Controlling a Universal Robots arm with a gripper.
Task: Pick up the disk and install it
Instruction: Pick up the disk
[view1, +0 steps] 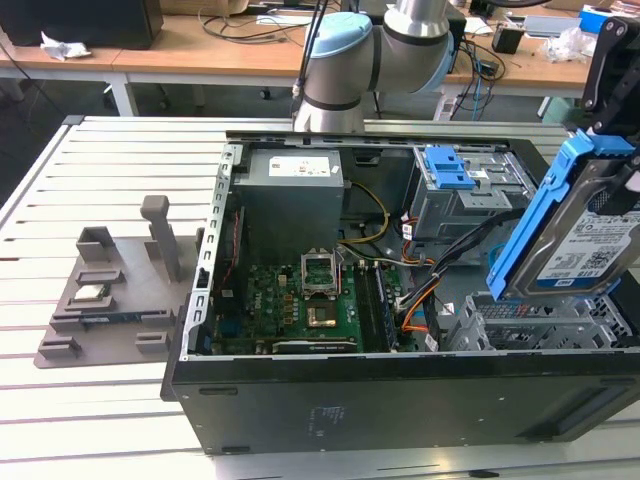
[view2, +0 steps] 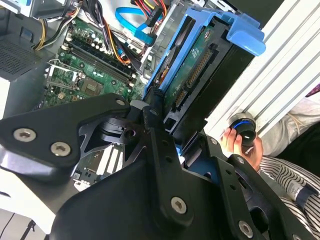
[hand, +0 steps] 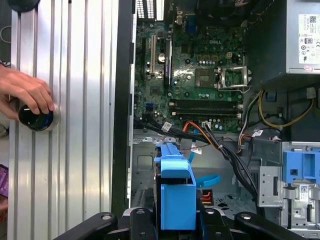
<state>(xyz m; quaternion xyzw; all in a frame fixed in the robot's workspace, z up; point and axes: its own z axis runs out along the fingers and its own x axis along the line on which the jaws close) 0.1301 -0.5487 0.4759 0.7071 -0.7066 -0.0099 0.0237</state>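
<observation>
**Disk clamped in the hand above the open case**

The disk (view1: 575, 230) is grasped by the hand (view1: 612, 120), whose black fingers (view2: 152, 112) are closed on the blue frame at the disk's upper end. The disk is held on edge and tilted, hanging below the hand with its labelled face turned toward the exterior camera. In the second wrist view its green circuit side (view2: 192, 65) is seen between the fingers. In the first wrist view the blue frame (hand: 175, 192) is seen end-on at the middle of the hand (hand: 175, 220).

Just beneath the disk's lower edge a metal cage (view1: 540, 325) is seen, at the exterior view's right of the case (view1: 400, 400). Whether disk and cage touch cannot be told.

Further in, orange and black cables (view1: 415, 310) are seen beside the green board (view1: 300, 300). Beyond them stand a grey power supply (view1: 295, 190) and a blue latch (view1: 450, 165).

Outside the case, on the slatted surface (hand: 75, 150), a black knob (hand: 35, 119) is held by a person's fingers (hand: 30, 95).

Well apart, at the exterior view's left, a grey tray (view1: 110, 320) carries a small chip (view1: 92, 293). The arm (view1: 370, 50) is seen behind the case.
</observation>
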